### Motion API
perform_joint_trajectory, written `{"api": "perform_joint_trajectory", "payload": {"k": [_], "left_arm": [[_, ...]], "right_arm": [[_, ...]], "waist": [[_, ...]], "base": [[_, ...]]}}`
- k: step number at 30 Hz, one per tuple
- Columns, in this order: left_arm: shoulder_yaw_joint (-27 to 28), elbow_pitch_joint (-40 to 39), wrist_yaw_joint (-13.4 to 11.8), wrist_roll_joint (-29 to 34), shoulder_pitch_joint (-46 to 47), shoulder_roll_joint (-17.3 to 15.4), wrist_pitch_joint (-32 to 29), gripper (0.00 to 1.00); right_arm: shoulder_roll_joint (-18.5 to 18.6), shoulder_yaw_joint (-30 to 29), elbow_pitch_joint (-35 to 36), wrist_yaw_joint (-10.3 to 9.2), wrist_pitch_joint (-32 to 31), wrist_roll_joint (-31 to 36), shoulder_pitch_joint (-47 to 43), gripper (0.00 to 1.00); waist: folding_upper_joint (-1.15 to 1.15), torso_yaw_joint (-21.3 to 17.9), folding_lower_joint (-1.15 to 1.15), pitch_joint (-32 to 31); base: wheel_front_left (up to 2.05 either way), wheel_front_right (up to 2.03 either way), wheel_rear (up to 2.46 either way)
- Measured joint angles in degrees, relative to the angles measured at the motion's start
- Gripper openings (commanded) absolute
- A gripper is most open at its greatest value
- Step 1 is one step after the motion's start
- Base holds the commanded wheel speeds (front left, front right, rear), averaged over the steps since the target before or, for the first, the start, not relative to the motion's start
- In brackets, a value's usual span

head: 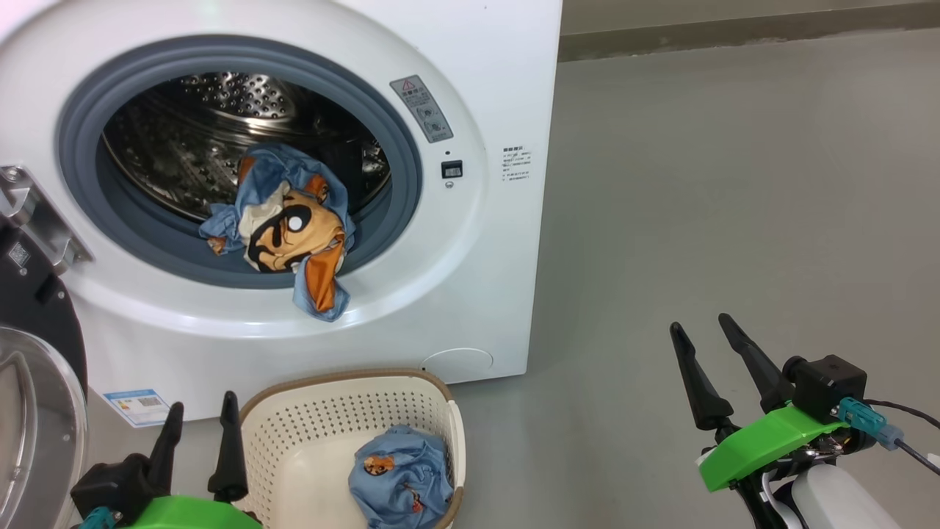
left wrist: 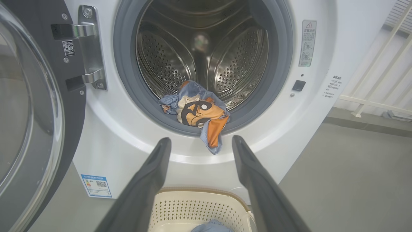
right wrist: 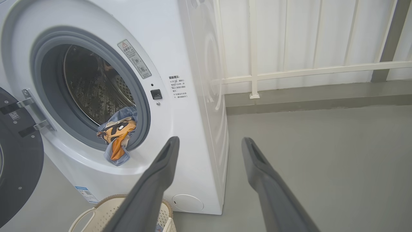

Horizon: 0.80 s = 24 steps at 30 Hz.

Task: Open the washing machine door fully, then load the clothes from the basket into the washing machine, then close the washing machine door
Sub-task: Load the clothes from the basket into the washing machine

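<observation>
Dark fingers of the left gripper (head: 203,402) stand apart and empty at the lower left, just beside the left wall of the cream basket (head: 334,382). Inside it, a bundled blue garment (head: 400,477) lies against the right-hand side, not yet loaded. Across the grey floor (head: 734,184), the right gripper (head: 700,323) hangs with its jaws likewise spread, holding nothing, well apart from both basket and machine.

Behind the basket, the washing machine (head: 485,73) stands with its door (head: 40,316) swung wide to the left on a metal hinge (head: 37,213). A printed garment (head: 294,228) in blue and orange sits at the mouth of the steel drum (head: 220,110). One flap is draped over the grey seal (head: 81,147) and down onto the white front.

Loading appears partway done, and that flap looks like the chief hazard. If the door were shut with cloth across the seal, it would likely pinch the fabric and might fail to latch. A reach into the basket could also snag the perforated wall or nudge the light basket away, since the garment lies on the side far from the left gripper.
</observation>
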State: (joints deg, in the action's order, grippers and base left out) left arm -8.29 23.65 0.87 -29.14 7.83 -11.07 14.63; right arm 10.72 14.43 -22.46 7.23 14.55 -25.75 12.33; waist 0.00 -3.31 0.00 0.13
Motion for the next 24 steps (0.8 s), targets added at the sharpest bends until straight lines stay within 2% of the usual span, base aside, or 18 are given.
{"api": "perform_joint_trajectory", "payload": {"k": [24], "left_arm": [[-0.70,-0.99,-0.52,-0.37,0.30,-0.56,-0.88,1.00]], "right_arm": [[-0.04,-0.10,0.16,0.00,-0.01,-0.01,0.01,1.00]], "waist": [[0.00,-0.94,0.00,1.65]], "base": [[0.00,0.00,0.00]]}}
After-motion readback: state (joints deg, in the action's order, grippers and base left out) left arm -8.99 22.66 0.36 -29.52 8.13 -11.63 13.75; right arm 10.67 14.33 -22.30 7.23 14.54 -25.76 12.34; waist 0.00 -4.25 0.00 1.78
